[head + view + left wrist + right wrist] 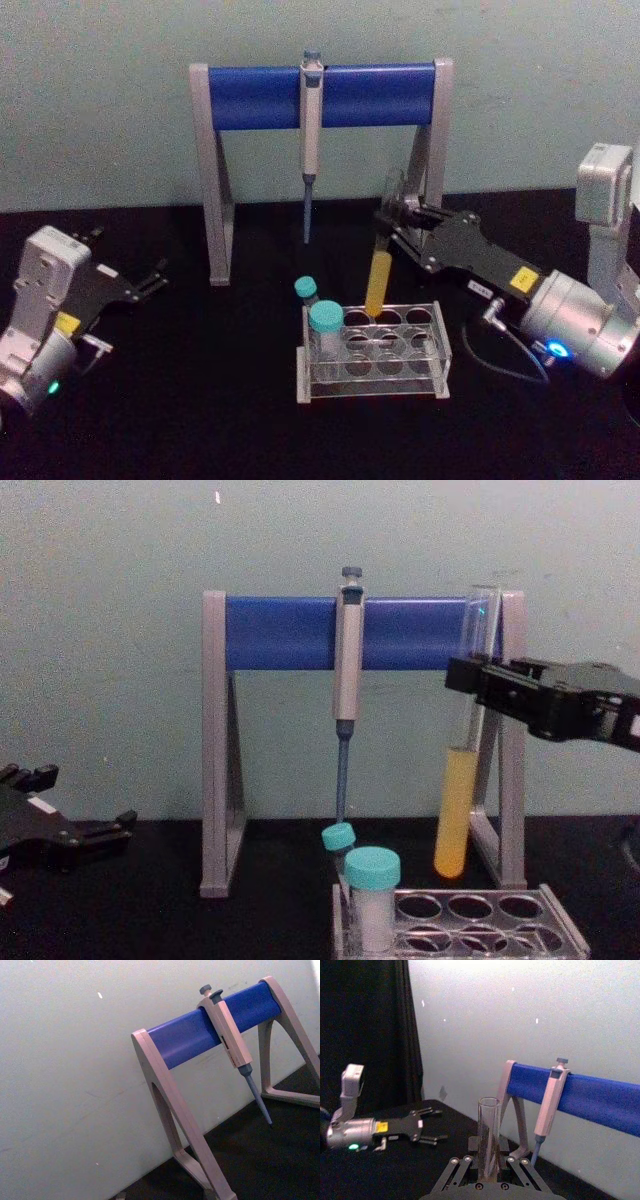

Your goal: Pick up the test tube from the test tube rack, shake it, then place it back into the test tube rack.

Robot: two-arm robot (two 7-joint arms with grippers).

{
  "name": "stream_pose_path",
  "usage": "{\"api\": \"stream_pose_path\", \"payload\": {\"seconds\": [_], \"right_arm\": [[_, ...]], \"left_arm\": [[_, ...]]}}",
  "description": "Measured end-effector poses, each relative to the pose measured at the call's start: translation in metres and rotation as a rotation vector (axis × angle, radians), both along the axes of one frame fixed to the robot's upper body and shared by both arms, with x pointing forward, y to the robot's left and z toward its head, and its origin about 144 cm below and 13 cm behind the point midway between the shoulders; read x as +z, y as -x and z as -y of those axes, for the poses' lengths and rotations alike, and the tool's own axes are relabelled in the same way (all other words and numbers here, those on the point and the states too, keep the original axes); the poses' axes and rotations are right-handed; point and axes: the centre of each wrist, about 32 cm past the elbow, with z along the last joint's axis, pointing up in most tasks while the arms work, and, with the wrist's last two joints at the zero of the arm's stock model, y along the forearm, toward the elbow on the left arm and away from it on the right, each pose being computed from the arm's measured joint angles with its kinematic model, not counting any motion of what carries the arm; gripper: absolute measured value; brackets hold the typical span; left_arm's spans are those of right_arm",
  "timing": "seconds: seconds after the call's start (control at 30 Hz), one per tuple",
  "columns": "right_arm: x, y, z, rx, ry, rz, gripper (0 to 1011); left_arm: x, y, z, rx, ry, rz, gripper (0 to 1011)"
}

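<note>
Hazard: the tall clear glass test tube (455, 820), uncapped and with yellow-orange liquid in its lower part, could slop liquid out if shaken hard. It could also swing into the grey-and-blue pipette stand (285, 632) close behind it. On return, its round bottom could miss a hole and strike the top plate of the low clear plastic test tube rack (565, 925). The right gripper (470, 675) pinches the tube's empty upper part. The tube hangs below the jaws, slightly tilted, its bottom clear above the rack's back row. The left gripper (432, 1124) sits parked at the table's left, fingers spread.
</note>
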Motion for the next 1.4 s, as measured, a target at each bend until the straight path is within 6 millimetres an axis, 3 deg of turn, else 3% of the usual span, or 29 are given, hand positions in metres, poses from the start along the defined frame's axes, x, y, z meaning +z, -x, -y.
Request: {"api": "stream_pose_path", "payload": {"seconds": [0.4,1.4], "right_arm": [[-0.006,-0.025,-0.004,-0.097,-0.005,0.043,228],[-0.006,-0.025,0.0,-0.12,0.0,0.036,228]], "left_arm": [[0.0,0.0,0.0,0.0,0.0,0.0,1001],[0.0,0.0,0.0,0.0,0.0,0.0,1001]]}}
